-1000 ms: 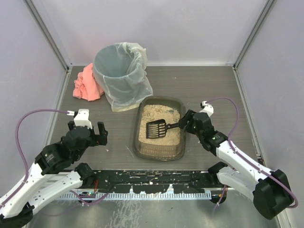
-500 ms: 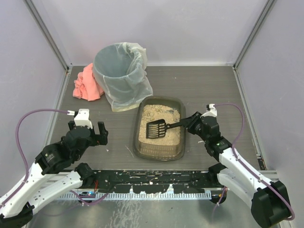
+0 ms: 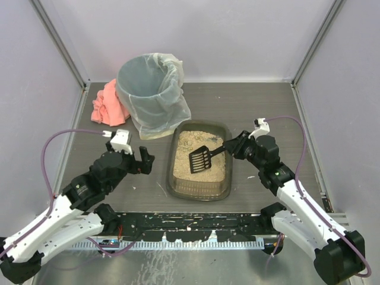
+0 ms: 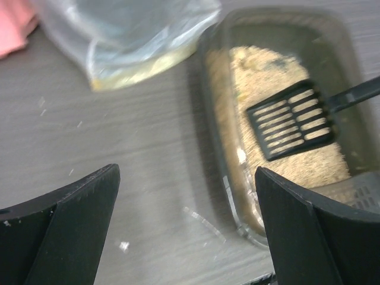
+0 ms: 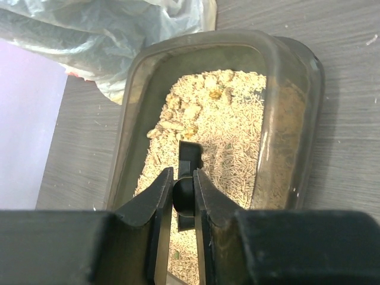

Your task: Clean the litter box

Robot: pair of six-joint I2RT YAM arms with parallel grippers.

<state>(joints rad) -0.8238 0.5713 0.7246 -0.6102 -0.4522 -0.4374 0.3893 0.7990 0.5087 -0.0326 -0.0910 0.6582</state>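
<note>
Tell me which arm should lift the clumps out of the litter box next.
Right. The right hand is shut on the scoop handle, with the blade over the litter in the litter box. The left hand is open and empty, off to the box's left side.

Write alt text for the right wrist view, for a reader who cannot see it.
The right gripper is shut on the handle of a black scoop, over the beige litter in the litter box. Paler clumps lie in the litter at the far end, and the bin's clear liner shows beyond the box on the grey table.
</note>
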